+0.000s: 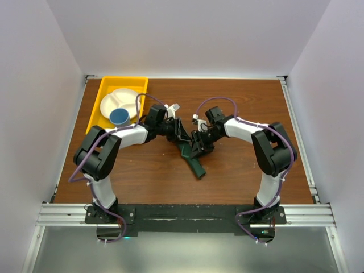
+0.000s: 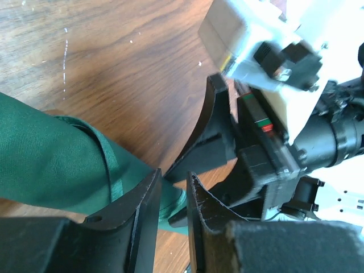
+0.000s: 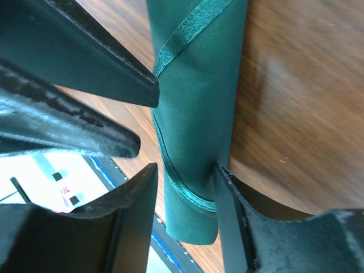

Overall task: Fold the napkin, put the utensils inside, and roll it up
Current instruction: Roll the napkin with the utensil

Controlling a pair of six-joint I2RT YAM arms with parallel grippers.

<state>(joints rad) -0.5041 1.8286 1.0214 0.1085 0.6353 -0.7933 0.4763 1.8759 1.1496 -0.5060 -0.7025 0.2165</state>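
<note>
The dark green napkin (image 1: 194, 161) lies rolled into a slim tube on the brown table, slanting toward the near edge. My left gripper (image 1: 181, 135) is at the tube's far end. In the left wrist view its jaws (image 2: 173, 176) stand close together with the napkin (image 2: 51, 165) beyond their tips. My right gripper (image 1: 198, 149) straddles the roll from the right. In the right wrist view the napkin (image 3: 199, 96) runs between its fingers (image 3: 185, 168): the right pad touches the cloth and a gap shows at the left pad. The utensils are hidden.
A yellow tray (image 1: 105, 85) at the back left holds a white divided plate (image 1: 116, 99) and a blue cup (image 1: 119, 116). The two grippers crowd each other over the roll; the right arm's fingers (image 2: 216, 125) fill the left wrist view.
</note>
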